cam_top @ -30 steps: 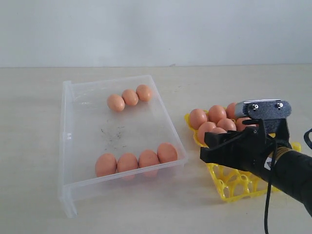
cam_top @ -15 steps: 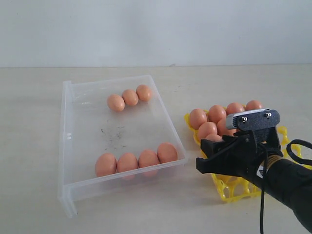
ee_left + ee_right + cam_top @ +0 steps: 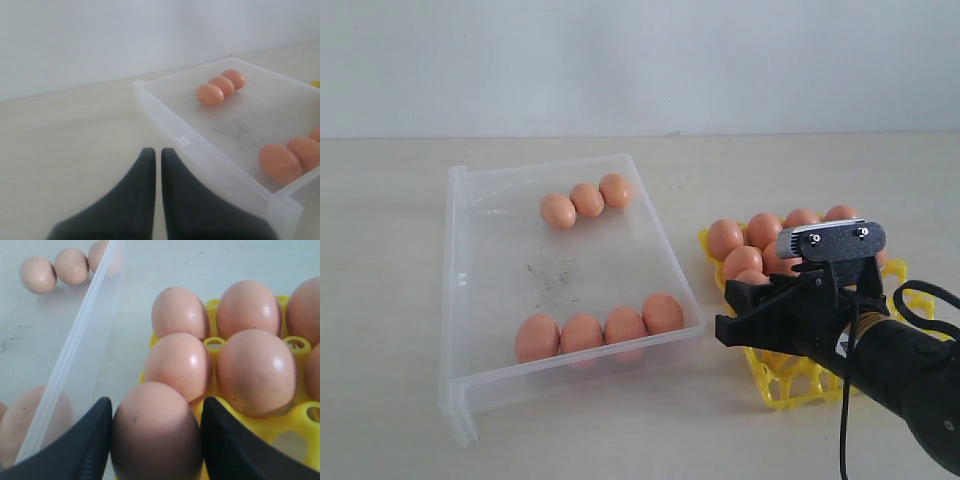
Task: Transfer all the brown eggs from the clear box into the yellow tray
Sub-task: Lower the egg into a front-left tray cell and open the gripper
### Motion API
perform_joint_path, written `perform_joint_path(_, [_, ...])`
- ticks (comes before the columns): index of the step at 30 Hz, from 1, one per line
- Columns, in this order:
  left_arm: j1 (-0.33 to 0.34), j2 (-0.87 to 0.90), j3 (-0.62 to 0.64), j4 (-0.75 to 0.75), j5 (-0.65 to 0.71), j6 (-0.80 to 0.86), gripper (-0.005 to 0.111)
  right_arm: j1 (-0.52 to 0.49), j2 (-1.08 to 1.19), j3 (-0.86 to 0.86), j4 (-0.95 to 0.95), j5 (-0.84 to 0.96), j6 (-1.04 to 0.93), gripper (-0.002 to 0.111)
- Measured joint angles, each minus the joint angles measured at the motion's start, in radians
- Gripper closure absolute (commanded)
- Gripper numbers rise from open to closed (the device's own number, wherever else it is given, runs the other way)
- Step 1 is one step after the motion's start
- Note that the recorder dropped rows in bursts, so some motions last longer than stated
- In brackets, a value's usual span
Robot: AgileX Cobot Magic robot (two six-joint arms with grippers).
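Outside the clear box (image 3: 457, 290), the left gripper (image 3: 158, 161) is closed, empty. Inside lie seven brown eggs (image 3: 586, 199) in two rows. Right of the box, the right gripper (image 3: 156, 407) grips one egg (image 3: 156, 440), long axis along its fingers (image 3: 82, 442), beside the yellow tray's (image 3: 788, 387) filled cells.

The black right gripper (image 3: 728, 310), clasping a smooth brown egg (image 3: 156, 425), now sits lower and further left in the exterior frame, uncovering two more brown eggs (image 3: 802, 218) at the bright yellow plastic tray's (image 3: 765, 380) upper right.
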Motion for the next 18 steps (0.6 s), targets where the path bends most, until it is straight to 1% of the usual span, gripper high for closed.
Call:
perform_joint_path(4, [0.000,0.000,0.000,0.000,0.000,0.000,0.103,0.000,0.000,0.000,0.000,0.000,0.000,0.071])
perform_joint_path(6, [0.000,0.000,0.000,0.000,0.000,0.000,0.103,0.000,0.000,0.000,0.000,0.000,0.000,0.064])
perform_joint_path(18, [0.000,0.000,0.000,0.000,0.000,0.000,0.103,0.000,0.002,-0.028,0.031,-0.009,0.000,0.064])
